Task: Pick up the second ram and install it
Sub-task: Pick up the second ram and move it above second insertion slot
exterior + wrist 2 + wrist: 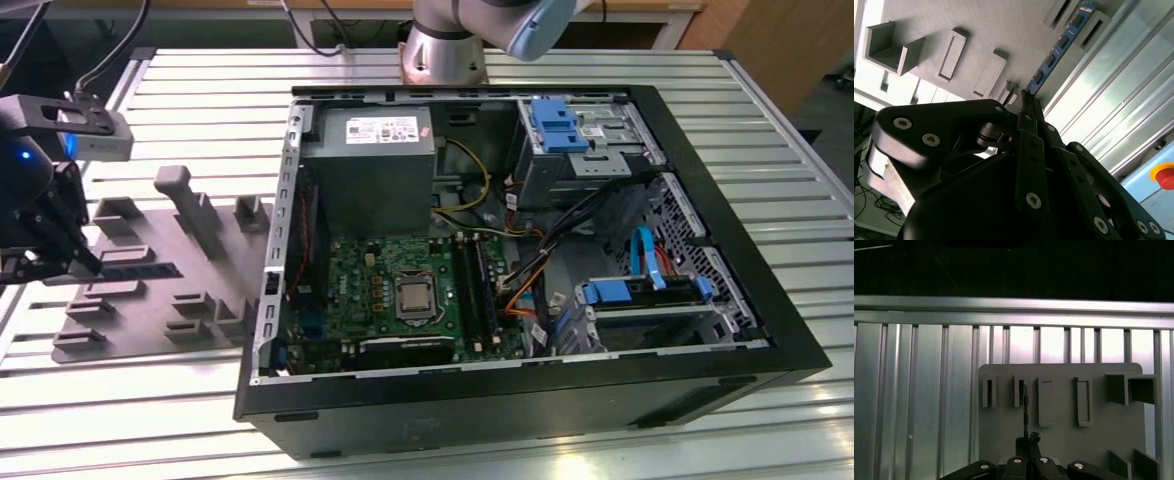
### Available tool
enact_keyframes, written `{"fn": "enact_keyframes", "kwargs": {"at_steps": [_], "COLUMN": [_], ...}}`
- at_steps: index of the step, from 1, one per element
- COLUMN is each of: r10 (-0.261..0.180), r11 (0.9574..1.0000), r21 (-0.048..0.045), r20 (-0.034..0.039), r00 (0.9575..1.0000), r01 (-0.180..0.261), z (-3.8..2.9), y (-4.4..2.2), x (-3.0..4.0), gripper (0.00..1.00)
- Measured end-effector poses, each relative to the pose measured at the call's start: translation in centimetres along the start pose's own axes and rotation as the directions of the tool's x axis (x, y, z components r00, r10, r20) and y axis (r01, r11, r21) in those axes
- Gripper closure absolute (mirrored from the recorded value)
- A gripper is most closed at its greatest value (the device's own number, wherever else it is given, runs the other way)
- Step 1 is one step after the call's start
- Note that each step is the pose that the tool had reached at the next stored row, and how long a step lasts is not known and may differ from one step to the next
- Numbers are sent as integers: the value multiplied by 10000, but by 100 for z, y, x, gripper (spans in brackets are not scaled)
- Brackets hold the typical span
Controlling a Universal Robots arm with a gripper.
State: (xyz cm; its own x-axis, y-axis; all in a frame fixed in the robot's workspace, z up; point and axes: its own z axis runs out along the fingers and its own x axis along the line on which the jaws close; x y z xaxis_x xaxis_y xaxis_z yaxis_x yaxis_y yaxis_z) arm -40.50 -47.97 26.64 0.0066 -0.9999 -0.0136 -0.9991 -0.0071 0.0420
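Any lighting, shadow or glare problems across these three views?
Exterior view: even light, with a blue lamp glowing above the end effector. Second wrist view: the end effector is a dark mass against the bright table, and the ram is well lit. First wrist view: strong glare on the table slats, with a black band beyond them.

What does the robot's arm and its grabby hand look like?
The arm is a silver-grey tube with a light blue cap. The gripper is black, made of flat jointed links with round silver pins. A grey camera box rides by it, with black cables and a small blue light.
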Motion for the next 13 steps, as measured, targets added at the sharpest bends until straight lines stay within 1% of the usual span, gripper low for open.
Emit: {"fn": "enact_keyframes", "kwargs": {"at_steps": [13], "r10": [0], "r11": [10000], "r21": [0], "r20": [0], "r00": [10000], "r01": [0], "z": [-58], "y": [3], "x": [-1], "gripper": [88]}}
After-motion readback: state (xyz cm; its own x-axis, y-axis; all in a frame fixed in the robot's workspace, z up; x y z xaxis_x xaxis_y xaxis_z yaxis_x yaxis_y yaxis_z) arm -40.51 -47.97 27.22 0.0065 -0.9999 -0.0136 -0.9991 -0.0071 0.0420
